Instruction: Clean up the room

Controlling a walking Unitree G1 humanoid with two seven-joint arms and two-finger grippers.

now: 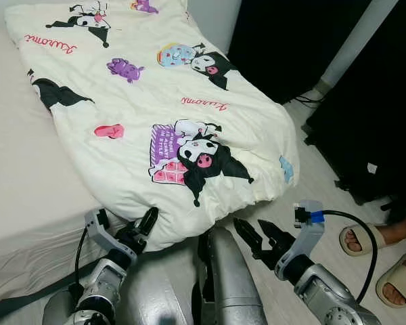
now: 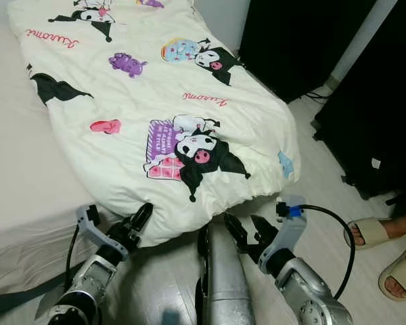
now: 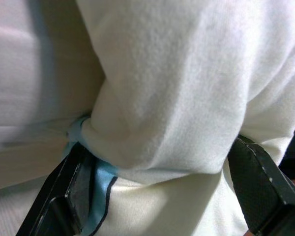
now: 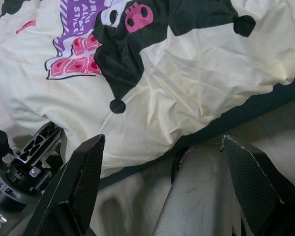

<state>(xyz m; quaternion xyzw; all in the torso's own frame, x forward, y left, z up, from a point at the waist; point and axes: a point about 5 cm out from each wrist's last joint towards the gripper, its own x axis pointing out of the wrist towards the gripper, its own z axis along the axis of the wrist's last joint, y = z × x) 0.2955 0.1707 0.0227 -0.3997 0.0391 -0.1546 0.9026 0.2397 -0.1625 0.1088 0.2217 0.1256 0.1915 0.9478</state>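
Left gripper (image 1: 143, 229) jaws spread around the near corner of the cartoon-print duvet (image 1: 162, 115), not yet clenched; right gripper (image 1: 260, 238) jaws released, just short of the hem. Duvet askew across the bed (image 1: 20, 169), overhanging the floor; straightening barely begun

A bed (image 1: 20, 169) with a pale sheet is taking up the robot's left side of the scene. A cream quilt (image 1: 155, 101) printed with black and purple cartoon figures is lying slantwise across it, its near corner spilling over the bed's edge. Beside the bed, a light floor (image 1: 325, 189) is running off to the right. A person's two feet in beige slippers (image 1: 357, 238) are standing on it at the far right, well away from a black cable (image 1: 304, 100) by the wall.
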